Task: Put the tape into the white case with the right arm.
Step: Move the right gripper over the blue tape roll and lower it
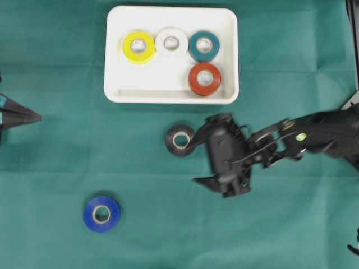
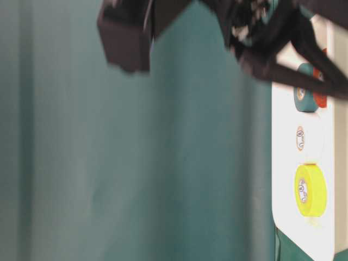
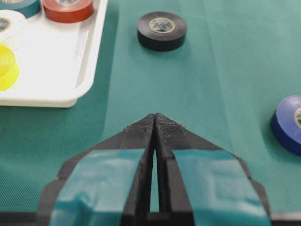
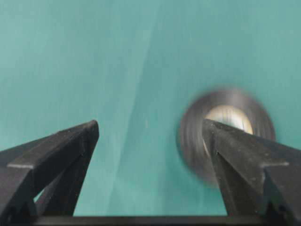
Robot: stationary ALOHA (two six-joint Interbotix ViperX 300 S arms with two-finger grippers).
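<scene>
A black tape roll [image 1: 180, 140] lies flat on the green cloth just below the white case [image 1: 171, 92]. My right gripper [image 1: 196, 161], all black, is open at the roll's right side. Its upper finger [image 1: 197, 139] overlaps the roll's edge, and the lower finger points at bare cloth. In the right wrist view the gripper [image 4: 150, 129] stands wide open. The blurred black roll [image 4: 193, 136] sits partly behind the right finger, with nothing between the jaws. A blue tape roll [image 1: 101, 213] lies at the lower left. My left gripper [image 3: 155, 117] is shut and empty.
Inside the case are a yellow roll [image 1: 138, 46], a white roll [image 1: 171, 41], a teal roll [image 1: 203, 45] and a red roll [image 1: 205, 78]. The case's left lower part is bare. The left gripper [image 1: 25, 116] rests at the left edge.
</scene>
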